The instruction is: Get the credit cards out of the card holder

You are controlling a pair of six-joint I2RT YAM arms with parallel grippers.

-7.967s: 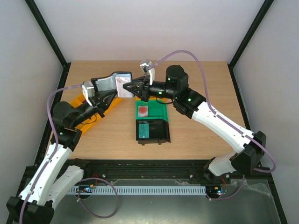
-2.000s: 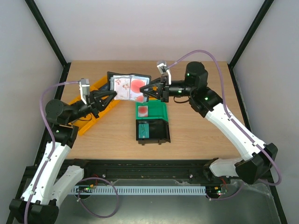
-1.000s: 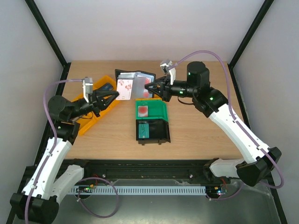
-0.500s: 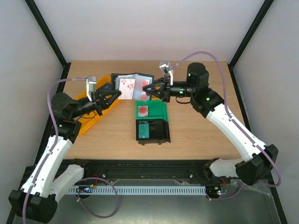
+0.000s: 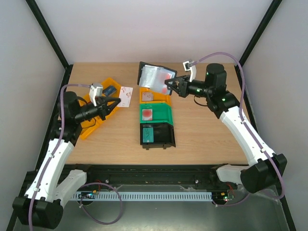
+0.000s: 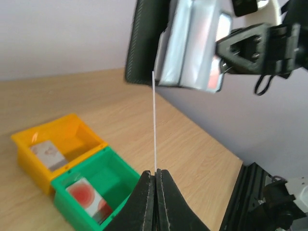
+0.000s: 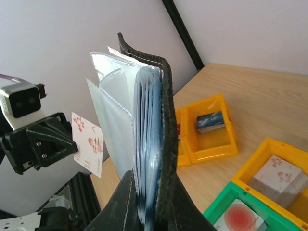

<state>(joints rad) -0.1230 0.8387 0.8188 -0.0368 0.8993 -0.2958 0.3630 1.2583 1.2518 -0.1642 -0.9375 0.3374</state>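
Top external view: the left gripper (image 5: 117, 102) is clenched on the edge of one credit card (image 5: 126, 96), pale with reddish marks, holding it above the table (image 5: 207, 134) beside the long yellow tray (image 5: 91, 126) at the left. A bluish card (image 5: 110, 90) lies in that tray. The card holder (image 5: 155, 77) is up in the air near the far middle of the table, well apart from the drawn card. It hangs open, and the right gripper (image 5: 168, 87) pinches its lower corner.

On the left wrist view the held card (image 6: 154, 120) shows edge-on, rising straight from the closed jaws. On the right wrist view the black cover (image 7: 166, 125) stands upright between the fingers, clear sleeves fanning to its left. A reddish patch behind the sleeves may be another card inside, though the plastic blurs it.

Below the holder, a small yellow bin (image 5: 164, 99), a green bin (image 5: 163, 115) and a black bin (image 5: 166, 134) sit in a row, touching, each with a card in it
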